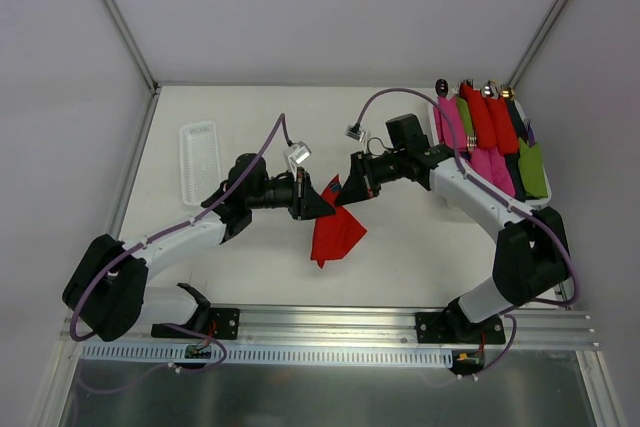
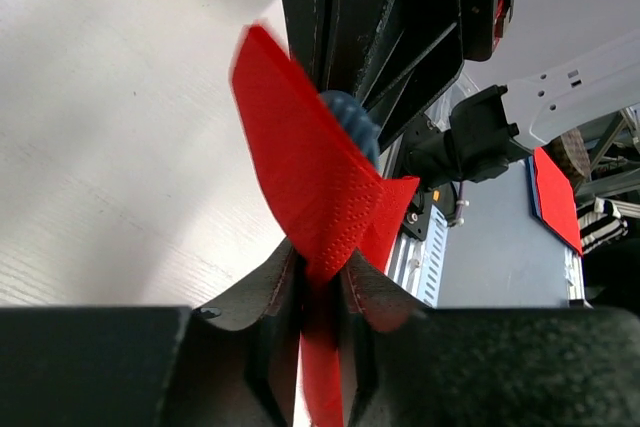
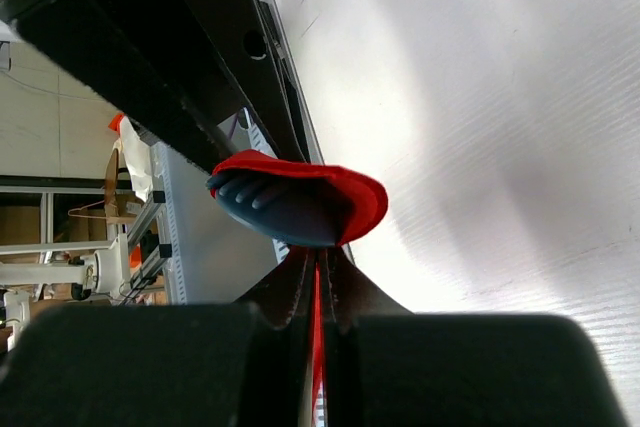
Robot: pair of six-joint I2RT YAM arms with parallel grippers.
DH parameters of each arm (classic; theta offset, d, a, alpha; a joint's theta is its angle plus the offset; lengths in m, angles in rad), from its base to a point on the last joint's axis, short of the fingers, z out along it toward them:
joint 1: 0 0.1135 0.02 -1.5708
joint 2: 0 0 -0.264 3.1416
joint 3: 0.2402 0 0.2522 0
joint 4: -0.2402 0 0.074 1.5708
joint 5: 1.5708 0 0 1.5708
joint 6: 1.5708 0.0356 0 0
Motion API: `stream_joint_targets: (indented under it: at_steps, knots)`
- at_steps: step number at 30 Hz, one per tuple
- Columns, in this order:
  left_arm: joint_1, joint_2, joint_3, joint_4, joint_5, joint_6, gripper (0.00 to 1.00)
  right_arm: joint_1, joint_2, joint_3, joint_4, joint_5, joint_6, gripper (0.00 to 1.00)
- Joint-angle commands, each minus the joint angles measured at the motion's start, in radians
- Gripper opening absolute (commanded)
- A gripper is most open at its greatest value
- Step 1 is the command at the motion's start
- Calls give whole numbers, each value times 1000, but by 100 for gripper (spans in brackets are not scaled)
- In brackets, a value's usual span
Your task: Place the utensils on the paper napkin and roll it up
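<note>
Paper napkin (image 1: 338,235): red, crumpled, lifted at mid-table betw. both arms. Long axis roughly far-to-near in top view; upper end at the tools, lower tip pointing toward near edge, slightly left. Can't tell if tip touching table (image 1: 250,272). Folded over a blue utensil (image 3: 285,212), tines showing in right wrist view.

Left tool (image 1: 318,203): pinched on the napkin, red paper squeezed betw. fingers (image 2: 250,297). Right tool (image 1: 348,190): clamped on napkin too, thin red strip in the slit betw. pads. Tools just beside each other, tips facing.

Table white, matte. Clear ribbed tray (image 1: 198,162) at left, well apart from napkin. Far right: row of pink, red, green rolled bundles (image 1: 480,117). White walls on three sides w/ metal frame posts. Alu rail (image 1: 330,322) along near edge, arm bases bolted on.
</note>
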Motion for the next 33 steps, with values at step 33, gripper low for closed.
stream_joint_targets:
  at_steps: [33]
  knots:
    - [177, -198, -219, 632, -400, -548, 0, 45, -304, 139, 77, 162, 121, 26]
